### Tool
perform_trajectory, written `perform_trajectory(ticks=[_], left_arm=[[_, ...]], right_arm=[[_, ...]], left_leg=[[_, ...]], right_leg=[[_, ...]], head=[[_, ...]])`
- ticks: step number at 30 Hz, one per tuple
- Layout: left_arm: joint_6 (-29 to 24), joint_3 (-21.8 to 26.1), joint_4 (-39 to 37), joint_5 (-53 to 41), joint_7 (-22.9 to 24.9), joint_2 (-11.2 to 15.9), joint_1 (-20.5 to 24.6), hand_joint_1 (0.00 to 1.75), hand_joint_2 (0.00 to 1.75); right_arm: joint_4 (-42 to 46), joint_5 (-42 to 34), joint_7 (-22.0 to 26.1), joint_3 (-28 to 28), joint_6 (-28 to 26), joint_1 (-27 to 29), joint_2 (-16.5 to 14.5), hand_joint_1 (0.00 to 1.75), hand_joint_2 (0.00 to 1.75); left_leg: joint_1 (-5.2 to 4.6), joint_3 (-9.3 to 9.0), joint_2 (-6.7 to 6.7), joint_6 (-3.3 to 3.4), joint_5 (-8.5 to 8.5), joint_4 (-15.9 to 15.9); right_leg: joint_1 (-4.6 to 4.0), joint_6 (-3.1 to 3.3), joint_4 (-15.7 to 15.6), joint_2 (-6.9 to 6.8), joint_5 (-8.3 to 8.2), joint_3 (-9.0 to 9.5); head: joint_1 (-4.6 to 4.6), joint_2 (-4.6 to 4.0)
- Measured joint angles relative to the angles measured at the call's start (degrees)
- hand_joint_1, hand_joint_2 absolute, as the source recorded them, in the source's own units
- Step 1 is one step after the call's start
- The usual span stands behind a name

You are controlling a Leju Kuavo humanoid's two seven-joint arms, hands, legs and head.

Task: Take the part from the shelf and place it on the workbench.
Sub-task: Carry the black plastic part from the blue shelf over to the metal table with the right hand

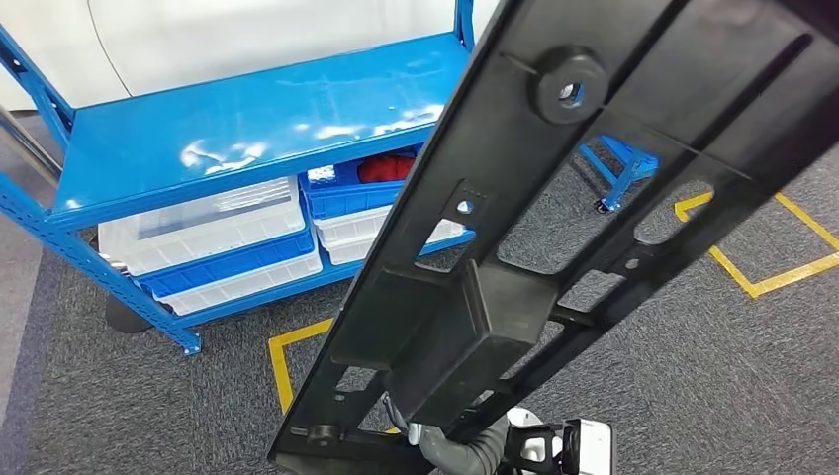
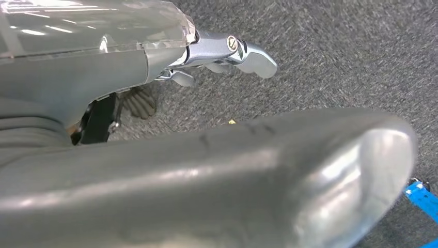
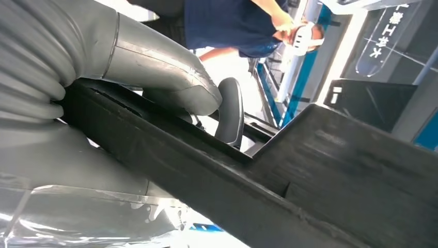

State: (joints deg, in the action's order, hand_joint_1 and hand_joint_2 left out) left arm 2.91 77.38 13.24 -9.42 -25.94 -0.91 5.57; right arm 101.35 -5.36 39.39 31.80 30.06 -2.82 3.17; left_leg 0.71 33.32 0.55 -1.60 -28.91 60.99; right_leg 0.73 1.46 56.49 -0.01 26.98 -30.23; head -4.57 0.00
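Part (image 1: 554,237): long black plastic panel, ribbed and slotted, raised slantwise before blue shelf (image 1: 247,129), off its boards. Likely stiff, light, unwieldy; grasp near boxed middle. Left hand (image 2: 227,51): fingers apart, holding nothing, over carpet (image 2: 335,57). Right hand (image 3: 170,88): clamped around part's edge.

part (image 1: 554,247): top end cut off | right hand (image 1: 465,450): mostly hidden behind part
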Motion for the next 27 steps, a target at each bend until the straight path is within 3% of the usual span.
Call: perform_trajectory(ticks=[2,3,4,5,8,10,12,14,17,18,19,20,21,23,25,27], left_arm=[[-0.32,0.01,0.01,0.00,0.28,0.34,-0.03,0.00,0.00],[-0.49,0.02,0.01,0.00,0.47,0.52,-0.05,0.00,0.00],[-0.63,0.04,0.02,0.00,0.72,0.68,-0.07,0.00,0.00],[-0.78,0.07,0.02,0.00,1.03,0.84,-0.08,0.00,0.00],[-1.19,0.22,0.04,0.00,1.65,1.39,-0.10,0.00,0.00],[-1.35,0.37,0.07,-0.01,1.74,1.65,-0.09,0.00,0.00],[-1.66,0.43,0.13,-0.01,1.78,1.73,0.05,0.00,0.00],[-2.58,0.46,0.22,0.00,1.52,1.72,0.18,0.00,0.00],[-4.18,0.48,0.32,0.00,0.80,1.66,0.07,0.00,0.00],[-4.55,0.49,0.33,0.00,0.64,1.63,0.00,0.00,0.00],[-4.85,0.49,0.33,0.00,0.46,1.58,-0.03,0.00,0.00],[-5.08,0.50,0.33,0.00,0.28,1.49,-0.03,0.00,0.00],[-5.20,0.49,0.33,0.00,0.05,1.38,0.01,0.00,0.00],[-5.03,0.44,0.33,0.00,-0.37,1.13,0.08,0.00,0.00],[-4.56,0.41,0.33,0.00,-0.74,0.90,0.06,0.00,0.00],[-4.20,0.36,0.33,0.00,-0.91,0.66,0.13,0.00,0.00]], right_arm=[[0.71,0.37,0.00,-0.48,-0.06,-0.01,0.03,1.75,1.75],[0.90,0.45,-0.01,-0.72,-0.04,-0.03,0.06,1.75,1.75],[1.10,0.49,0.00,-0.96,-0.05,-0.10,0.11,1.75,1.75],[1.26,0.53,0.00,-1.17,-0.06,-0.29,0.17,1.75,1.75],[1.52,0.50,0.00,-1.48,-0.07,-1.52,0.32,1.75,1.75],[1.71,0.47,0.01,-1.61,-0.07,-2.08,0.37,1.75,1.75],[1.89,0.48,0.01,-1.75,-0.23,-2.25,0.41,1.75,1.75],[2.05,0.82,0.00,-1.82,-1.10,-2.42,0.58,1.75,1.75],[2.28,1.57,-0.01,-1.84,-2.78,-2.65,1.15,1.75,1.75],[2.29,1.87,-0.01,-1.85,-3.29,-2.66,1.39,1.75,1.75],[2.30,2.42,-0.01,-1.87,-3.99,-2.65,1.64,1.75,1.75],[2.32,3.23,-0.01,-1.92,-4.91,-2.65,1.88,1.75,1.75],[2.42,4.29,-0.01,-2.03,-6.09,-2.65,2.09,1.75,1.75],[2.93,6.23,-0.07,-2.28,-8.14,-2.83,2.29,1.75,1.75],[3.82,7.61,-0.50,-2.44,-9.54,-3.38,2.36,1.75,1.75],[4.70,8.65,-1.36,-2.51,-10.89,-3.81,2.39,1.75,1.75]], left_leg=[[0.06,3.20,-0.04,-0.23,-4.20,7.94],[0.06,4.46,-0.04,-0.31,-5.31,11.23],[0.06,4.84,-0.05,-0.33,-5.28,12.65],[0.06,4.17,-0.09,-0.29,-4.15,11.81],[0.08,-1.60,-1.57,0.16,0.76,1.07],[0.02,-3.56,-2.59,0.52,1.35,-3.01],[0.08,-3.52,-2.21,0.90,1.32,-3.60],[0.33,-3.36,-1.37,1.60,1.64,-3.92],[0.34,-3.04,0.07,2.35,1.93,-4.05],[0.29,-2.95,0.56,2.41,1.95,-4.02],[0.27,-2.90,1.04,2.41,1.95,-3.99],[0.27,-2.89,1.50,2.39,1.93,-3.94],[0.27,-2.94,1.91,2.33,1.88,-3.90],[0.10,-3.04,2.61,2.04,1.70,-3.78],[-0.18,-2.93,3.32,1.50,1.56,-3.62],[-0.32,-2.91,4.30,0.91,1.51,-3.63]], right_leg=[[-0.26,0.43,0.06,0.15,-0.32,-0.50],[-0.38,0.51,0.18,0.30,-0.42,-0.74],[-0.47,0.55,0.35,0.52,-0.50,-0.95],[-0.52,0.54,0.56,0.83,-0.53,-1.11],[-0.58,0.23,1.26,2.01,-0.54,-1.56],[-0.66,-0.39,1.62,2.81,-0.76,-2.13],[-0.73,-1.10,1.72,3.47,-1.11,-2.59],[-0.79,-1.68,3.15,2.89,-0.08,-3.44],[-0.53,-2.42,12.47,1.00,4.96,-7.83],[-0.37,-2.63,15.68,0.78,6.07,-9.34],[-0.22,-2.79,17.32,0.64,6.19,-10.08],[-0.09,-2.88,16.78,0.44,5.20,-9.77],[0.00,-2.86,14.20,0.07,3.40,-8.44],[-0.20,-2.52,6.60,-1.83,-0.08,-4.66],[-0.68,-1.91,2.45,-3.20,-1.00,-2.92],[-0.91,-1.26,1.87,-2.61,-0.87,-3.11]], head=[[0.00,0.00],[0.01,0.00],[0.00,0.00],[0.00,0.00],[0.00,0.00],[-0.01,0.00],[-0.01,0.00],[0.00,0.00],[0.01,0.00],[0.01,0.00],[0.01,0.00],[0.01,0.00],[0.01,0.00],[0.01,0.00],[0.00,0.00],[-0.01,0.00]])
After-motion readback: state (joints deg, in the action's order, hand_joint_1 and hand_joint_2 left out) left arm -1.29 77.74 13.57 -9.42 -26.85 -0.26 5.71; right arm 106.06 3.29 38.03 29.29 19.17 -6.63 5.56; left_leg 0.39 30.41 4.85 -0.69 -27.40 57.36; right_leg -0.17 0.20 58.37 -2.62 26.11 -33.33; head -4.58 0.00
